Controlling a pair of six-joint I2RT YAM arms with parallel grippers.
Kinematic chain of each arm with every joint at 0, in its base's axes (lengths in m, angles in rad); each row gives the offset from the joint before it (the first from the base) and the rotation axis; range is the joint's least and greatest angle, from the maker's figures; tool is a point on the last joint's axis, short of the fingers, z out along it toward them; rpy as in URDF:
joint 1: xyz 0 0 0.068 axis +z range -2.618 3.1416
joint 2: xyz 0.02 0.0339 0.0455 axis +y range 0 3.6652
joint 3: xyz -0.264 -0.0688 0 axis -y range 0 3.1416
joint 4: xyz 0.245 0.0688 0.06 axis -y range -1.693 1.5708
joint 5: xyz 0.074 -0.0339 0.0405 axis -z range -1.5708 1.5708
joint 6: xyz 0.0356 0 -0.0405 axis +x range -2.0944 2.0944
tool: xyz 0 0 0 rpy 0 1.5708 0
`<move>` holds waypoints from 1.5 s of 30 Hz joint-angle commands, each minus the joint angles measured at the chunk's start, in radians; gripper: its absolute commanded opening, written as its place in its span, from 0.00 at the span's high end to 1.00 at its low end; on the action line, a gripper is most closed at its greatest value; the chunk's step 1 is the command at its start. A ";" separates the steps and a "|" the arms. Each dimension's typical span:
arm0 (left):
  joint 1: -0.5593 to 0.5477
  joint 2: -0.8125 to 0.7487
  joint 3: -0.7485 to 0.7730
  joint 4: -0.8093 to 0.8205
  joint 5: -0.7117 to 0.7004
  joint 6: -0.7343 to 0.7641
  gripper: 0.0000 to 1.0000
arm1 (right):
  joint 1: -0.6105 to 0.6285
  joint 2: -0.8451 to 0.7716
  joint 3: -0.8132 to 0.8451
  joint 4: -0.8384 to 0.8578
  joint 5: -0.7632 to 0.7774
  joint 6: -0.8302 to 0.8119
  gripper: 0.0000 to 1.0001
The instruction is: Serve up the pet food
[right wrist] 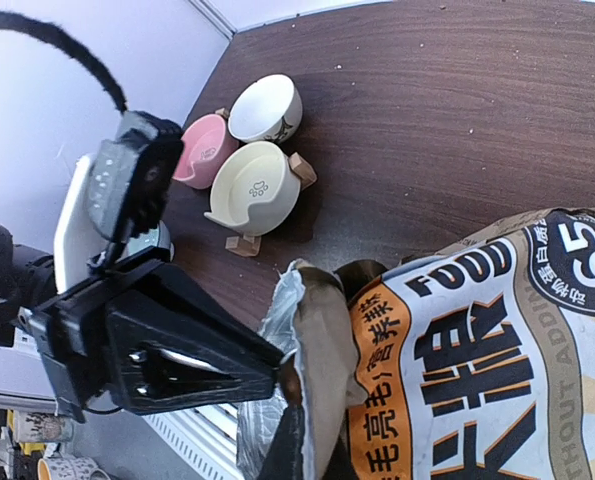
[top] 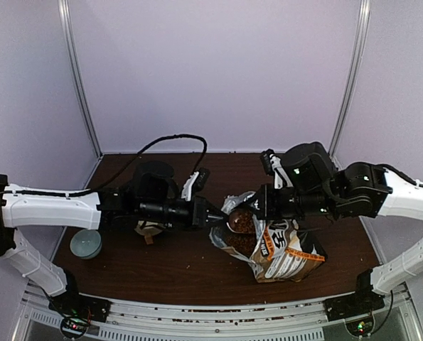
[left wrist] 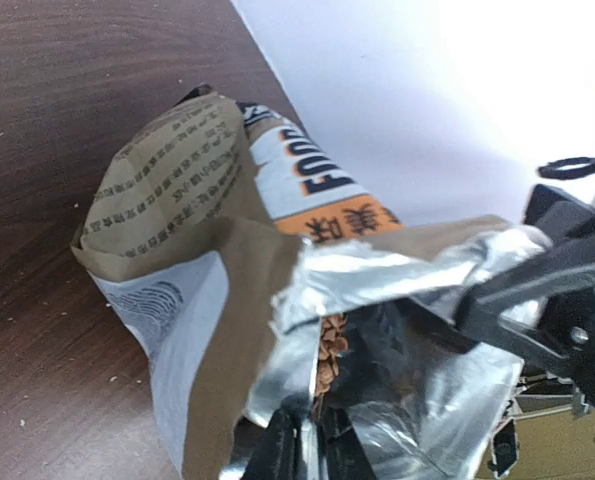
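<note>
The brown-and-white paper bag (top: 282, 250) lies on the table with its foil-lined mouth pulled open. Reddish-brown pet food (top: 242, 223) shows inside the mouth and, in the left wrist view, as a strip of pet food (left wrist: 329, 350) between foil folds. My left gripper (top: 215, 213) is shut on the handle of a scoop in the bag's mouth. My right gripper (top: 259, 206) is shut on the bag's rim (right wrist: 312, 450). The two grippers face each other across the opening.
A cluster of three small bowls, white (right wrist: 265, 108), pink (right wrist: 205, 150) and cream (right wrist: 255, 188), stands left of the bag, partly under my left arm. A grey-blue bowl (top: 86, 244) sits at the near left. White walls close off the back and sides.
</note>
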 commanded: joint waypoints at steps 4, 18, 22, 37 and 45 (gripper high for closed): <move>0.035 -0.136 -0.029 0.100 0.042 -0.077 1.00 | -0.024 -0.127 -0.045 0.004 0.076 0.039 1.00; 0.052 -0.213 -0.134 0.201 0.083 -0.156 1.00 | -0.042 -0.135 -0.004 -0.024 0.102 0.042 1.00; 0.055 -0.223 -0.155 0.221 0.095 -0.182 1.00 | -0.043 -0.130 -0.001 -0.025 0.104 0.043 1.00; 0.101 -0.385 -0.242 0.199 0.126 -0.222 1.00 | -0.045 -0.152 0.005 -0.035 0.123 0.051 1.00; 0.100 -0.369 -0.263 0.333 0.163 -0.306 1.00 | -0.045 -0.142 0.018 -0.035 0.126 0.051 1.00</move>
